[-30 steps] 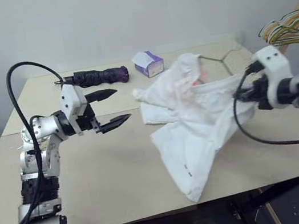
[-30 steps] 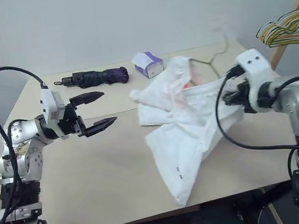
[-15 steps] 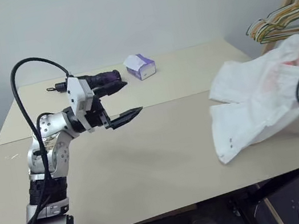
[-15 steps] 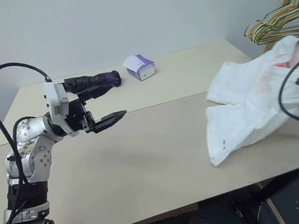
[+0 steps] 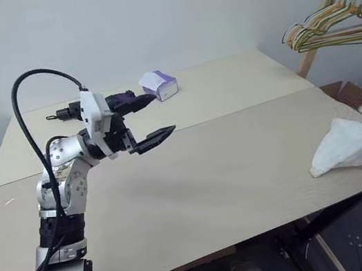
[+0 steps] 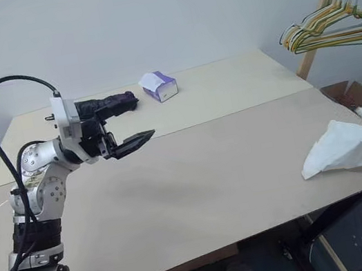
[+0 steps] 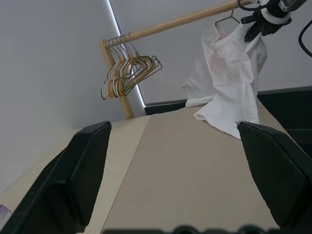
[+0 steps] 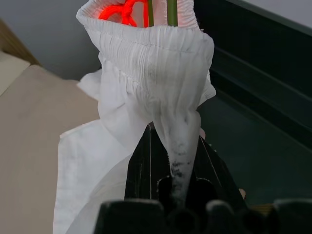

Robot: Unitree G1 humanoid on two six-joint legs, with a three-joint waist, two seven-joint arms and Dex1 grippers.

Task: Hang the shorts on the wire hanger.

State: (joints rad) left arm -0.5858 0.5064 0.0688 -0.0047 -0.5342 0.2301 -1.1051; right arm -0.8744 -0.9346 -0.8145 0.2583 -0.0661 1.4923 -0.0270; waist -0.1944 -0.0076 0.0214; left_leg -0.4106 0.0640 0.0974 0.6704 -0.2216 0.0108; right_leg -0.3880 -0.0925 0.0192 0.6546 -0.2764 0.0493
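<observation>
The white shorts hang bunched from my right gripper, which is shut on the cloth just under the gathered elastic waistband. Two green strands of the wire hanger run into the waistband opening. The lower end of the shorts rests on the table's right edge. My left gripper is open and holds nothing, hovering over the left part of the table and pointing right, far from the shorts.
A bunch of yellow and green hangers hangs on a wooden rod past the table's far right corner. At the back of the table lie a folded dark umbrella and a white-and-purple tissue box.
My right gripper has carried the shorts from the middle of the table off to its right edge and lifted them. The camera turned right. The left gripper stayed open, barely moving.
</observation>
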